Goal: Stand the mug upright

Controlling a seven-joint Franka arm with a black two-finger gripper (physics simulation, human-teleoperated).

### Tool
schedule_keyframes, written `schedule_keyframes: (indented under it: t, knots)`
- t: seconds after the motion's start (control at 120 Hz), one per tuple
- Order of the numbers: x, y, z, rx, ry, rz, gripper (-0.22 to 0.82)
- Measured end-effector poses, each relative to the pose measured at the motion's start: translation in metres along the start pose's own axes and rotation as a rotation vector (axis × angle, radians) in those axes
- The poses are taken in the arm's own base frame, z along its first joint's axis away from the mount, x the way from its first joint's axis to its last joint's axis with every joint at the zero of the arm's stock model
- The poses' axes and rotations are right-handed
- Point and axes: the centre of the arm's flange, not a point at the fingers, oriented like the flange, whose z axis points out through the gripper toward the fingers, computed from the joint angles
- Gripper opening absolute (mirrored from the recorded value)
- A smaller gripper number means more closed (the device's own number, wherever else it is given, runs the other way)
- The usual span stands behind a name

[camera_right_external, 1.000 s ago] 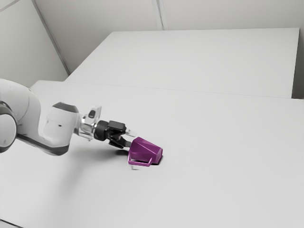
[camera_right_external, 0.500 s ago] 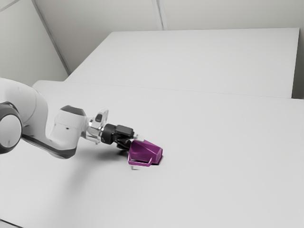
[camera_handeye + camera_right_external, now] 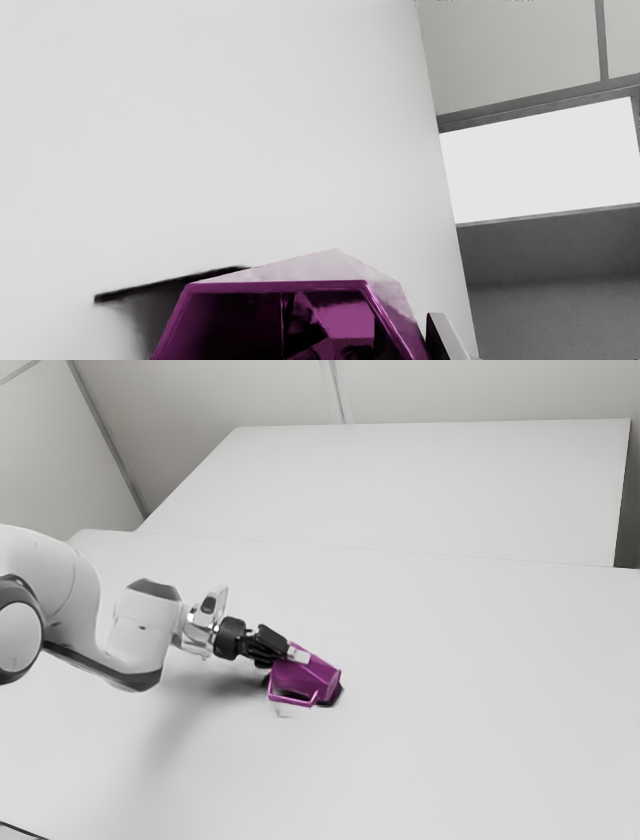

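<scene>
The purple mug (image 3: 308, 678) lies on its side in the exterior view, its handle toward that view's bottom edge and its base pointing to the view's right. At its mouth end is my gripper (image 3: 286, 658), with one pale fingertip against the upper side wall. In the wrist view the open mouth of the mug (image 3: 275, 287) faces my hand. My gripper (image 3: 310, 350) is shut on one side wall of the mug; one of its fingers (image 3: 446, 336) stands along the outer wall, while the other is hidden.
A wide white table (image 3: 460, 690) surrounds the mug, with a dark shadow under the mug's base end. Behind it, another white surface (image 3: 410, 490) extends toward the wall.
My hand has moved toward the exterior view's right, up to the mug, and the fingers have closed in. Since half a second ago the mug has tilted and shifted slightly, its shadow darker beneath it.
</scene>
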Motion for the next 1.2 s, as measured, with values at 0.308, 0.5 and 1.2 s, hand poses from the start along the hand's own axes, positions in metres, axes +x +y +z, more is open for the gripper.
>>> schedule_keyframes:
  t: [0.308,0.5,1.2]
  knots:
    - [0.077,0.102,-0.023,0.183,-0.092,0.32,-0.16]
    - [0.11,0.135,-0.026,0.651,-0.431,0.488,-0.17]
    - [0.092,0.075,0.014,1.069,-0.367,0.113,0.18]
